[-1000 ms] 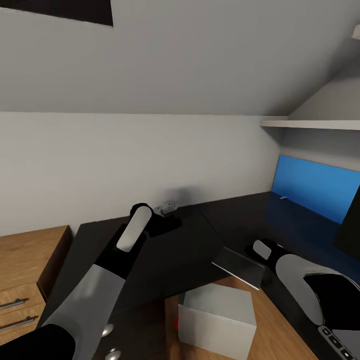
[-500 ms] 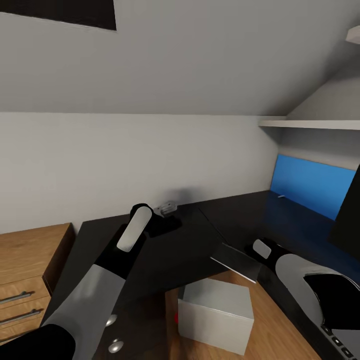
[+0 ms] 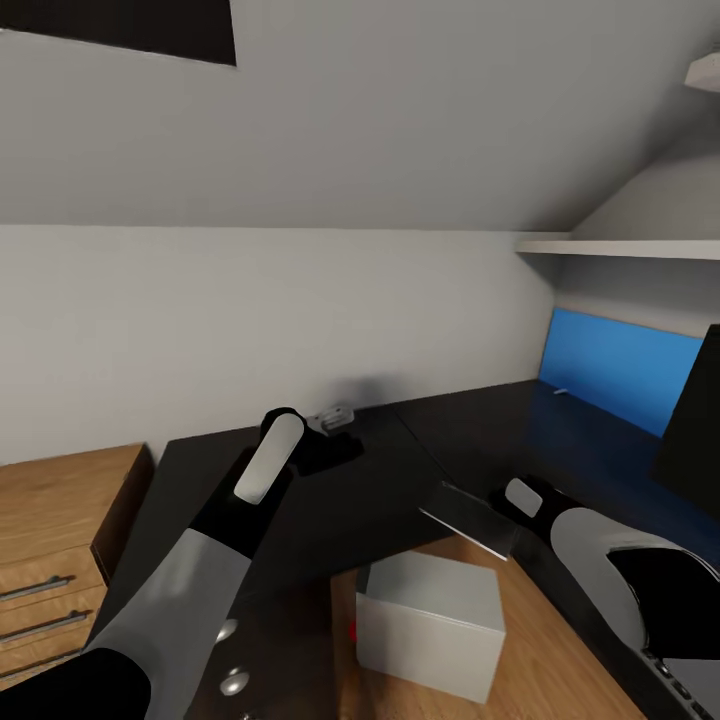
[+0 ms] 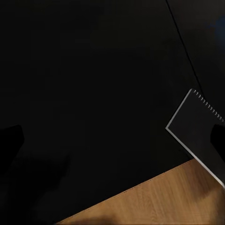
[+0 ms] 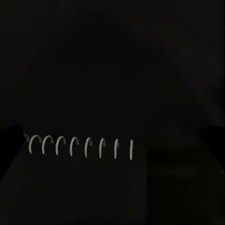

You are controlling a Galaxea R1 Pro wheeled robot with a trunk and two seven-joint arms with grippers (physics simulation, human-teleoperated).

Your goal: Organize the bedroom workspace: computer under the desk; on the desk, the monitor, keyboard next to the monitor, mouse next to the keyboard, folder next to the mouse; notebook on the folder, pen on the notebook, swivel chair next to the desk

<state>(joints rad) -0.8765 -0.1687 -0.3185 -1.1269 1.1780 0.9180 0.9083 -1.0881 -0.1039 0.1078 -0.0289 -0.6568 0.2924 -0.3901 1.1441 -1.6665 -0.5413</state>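
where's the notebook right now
In the head view the notebook is right of centre, tilted at the tip of the right claw, over the desk edge and above the computer.

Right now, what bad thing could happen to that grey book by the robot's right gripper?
1. The notebook lies on the desk by the open right gripper, sticking out past the edge of the desk and above the computer. If the grip slips, it would probably drop onto that box or the floor.
2. Sliding it further right might bump the monitor.
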